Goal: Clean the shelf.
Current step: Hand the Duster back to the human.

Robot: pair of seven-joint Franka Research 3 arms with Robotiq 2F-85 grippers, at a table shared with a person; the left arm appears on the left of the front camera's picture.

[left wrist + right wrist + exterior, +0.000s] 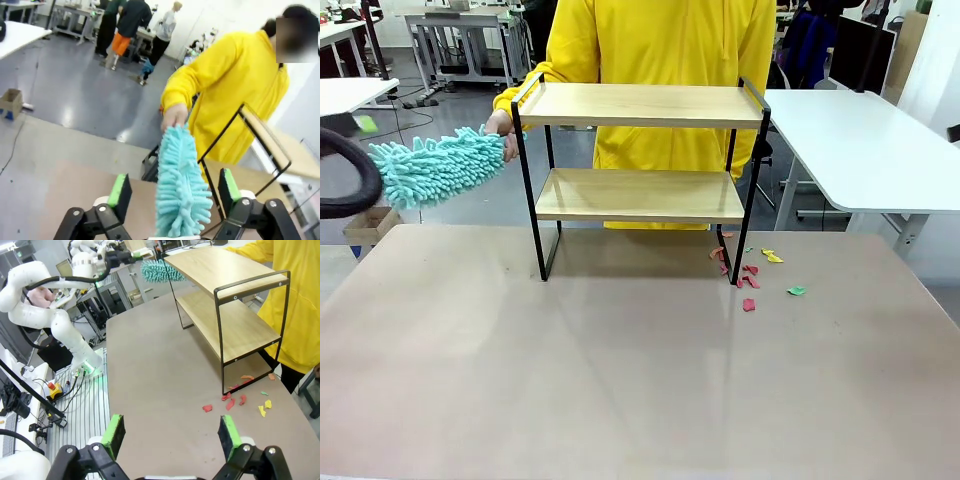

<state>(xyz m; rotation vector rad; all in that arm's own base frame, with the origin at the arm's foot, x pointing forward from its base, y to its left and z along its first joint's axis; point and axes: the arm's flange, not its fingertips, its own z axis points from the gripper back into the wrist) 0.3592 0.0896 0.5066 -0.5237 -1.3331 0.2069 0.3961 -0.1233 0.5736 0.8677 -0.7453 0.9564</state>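
Two hands met over the fluffy turquoise microfibre duster (181,187): the left gripper (175,192) stood spread apart around it, the person's hand (175,116) holding its far end beside the two-tier wooden shelf (638,170) at the table's far edge. A handover, seemingly; next the arm should draw clear. The right gripper (172,435) hung wide, holding nothing.

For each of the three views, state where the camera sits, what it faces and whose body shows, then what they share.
Front: between the arms, facing the shelf and the person's hand on the teal duster.
Left wrist: above the open left gripper, facing the duster and the person.
Right wrist: above the open right gripper, facing the table, the paper scraps and the left arm.
Shared: shelf, duster.
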